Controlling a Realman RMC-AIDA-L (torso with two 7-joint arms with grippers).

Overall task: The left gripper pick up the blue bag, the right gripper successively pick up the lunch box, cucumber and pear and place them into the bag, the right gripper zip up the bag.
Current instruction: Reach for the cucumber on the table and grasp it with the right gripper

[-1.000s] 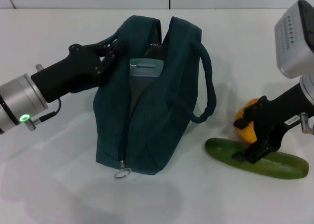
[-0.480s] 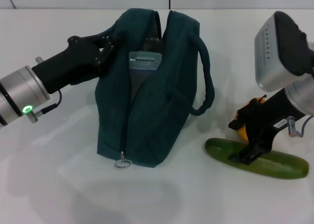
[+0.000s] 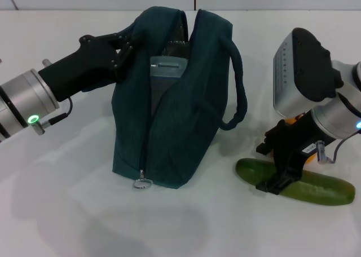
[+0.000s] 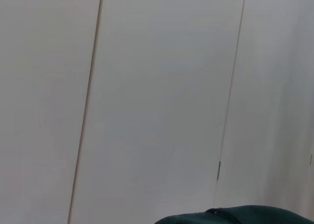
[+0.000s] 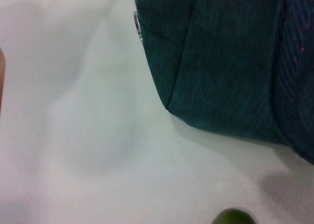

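Observation:
The blue bag [image 3: 175, 110] stands upright mid-table with its top open, and its zipper ring [image 3: 142, 183] hangs low at the front. My left gripper [image 3: 121, 48] is shut on the bag's upper left edge by a handle. The lunch box [image 3: 167, 72] shows inside the bag's opening. The cucumber [image 3: 321, 187] lies on the table at the right. My right gripper [image 3: 277, 178] is down over its left end, open, with one finger [image 3: 271, 185] in front of it. Only an orange sliver of the pear [image 3: 290, 120] shows behind that gripper. The right wrist view shows the bag [image 5: 221, 62] and the cucumber's tip [image 5: 234, 217].
The white table [image 3: 67, 212] runs out in front of the bag and to its left. The bag's free handle [image 3: 240, 99] loops out to the right, toward my right arm. A pale panelled wall fills the left wrist view above the bag's top [image 4: 235, 215].
My right gripper has slid left along the cucumber and its wrist has swung in over it, hiding most of the pear. The left gripper and the bag shifted only slightly.

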